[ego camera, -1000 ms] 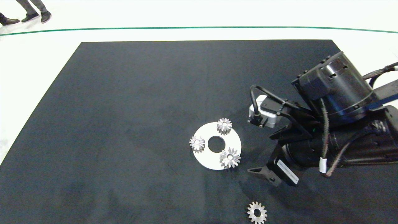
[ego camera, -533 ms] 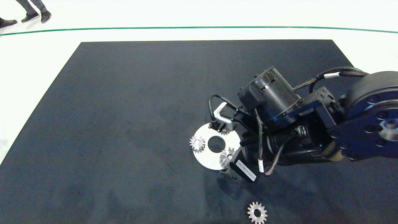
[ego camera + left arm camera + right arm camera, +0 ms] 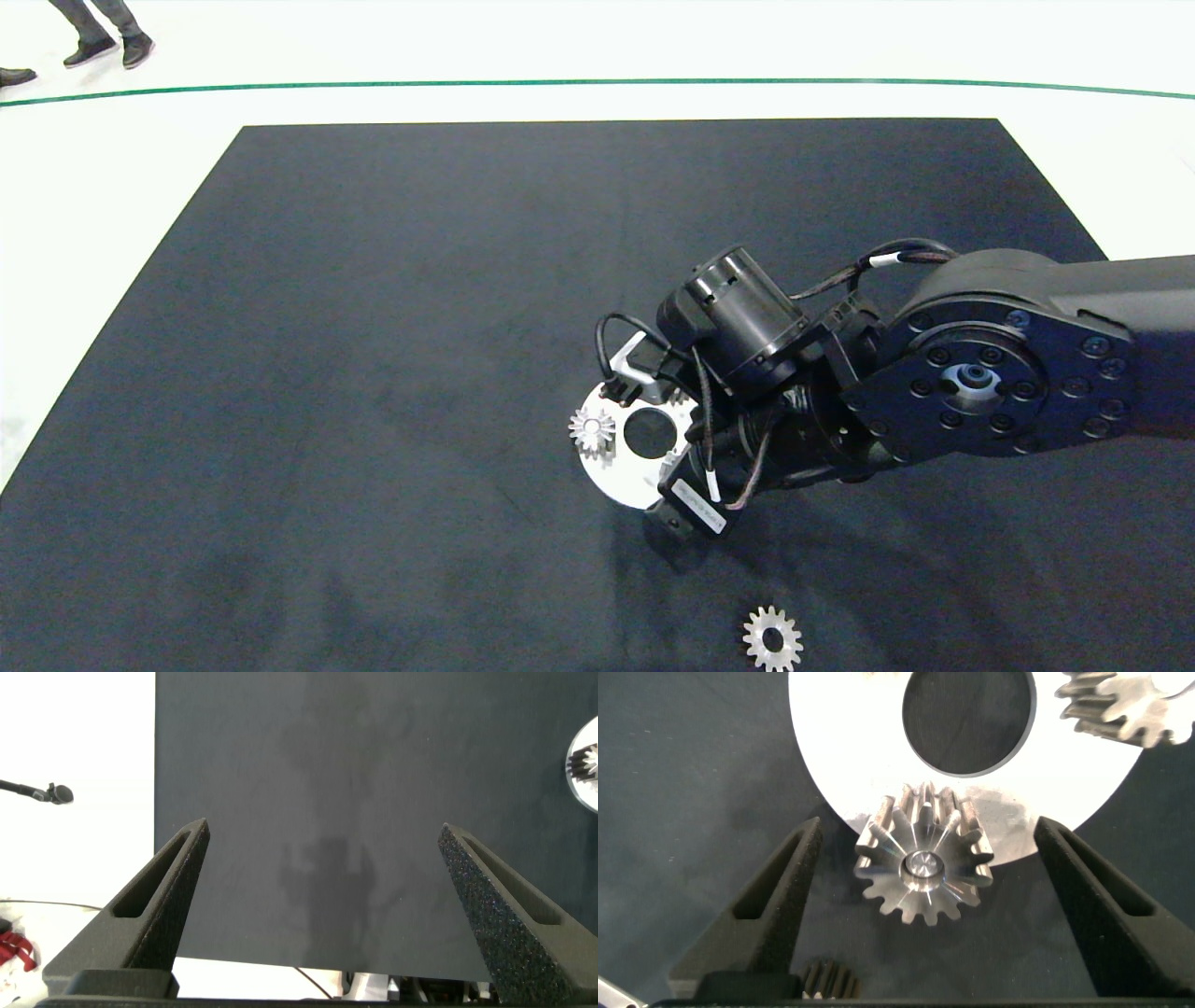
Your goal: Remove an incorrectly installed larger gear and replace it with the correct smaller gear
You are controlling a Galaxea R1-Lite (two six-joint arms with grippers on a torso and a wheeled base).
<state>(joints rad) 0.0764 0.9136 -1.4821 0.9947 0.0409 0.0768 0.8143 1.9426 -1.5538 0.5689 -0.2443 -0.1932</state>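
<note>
Shiny machined-metal larger gear [image 3: 923, 865] on a smooth metal disc [image 3: 831, 747]; matt dark cloth mat [image 3: 373, 327].

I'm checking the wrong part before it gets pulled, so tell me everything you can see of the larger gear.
The larger gear is shiny silver metal with long splayed teeth and a round hub whose centre shows a pin end. It sits flat at the edge of the white ring plate, its teeth overhanging the dark mat. The right pincer is open, a finger on either side, not touching. In the head view the arm hides it.

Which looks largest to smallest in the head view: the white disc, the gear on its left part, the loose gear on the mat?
1. the white disc
2. the loose gear
3. the gear on the disc.
</note>
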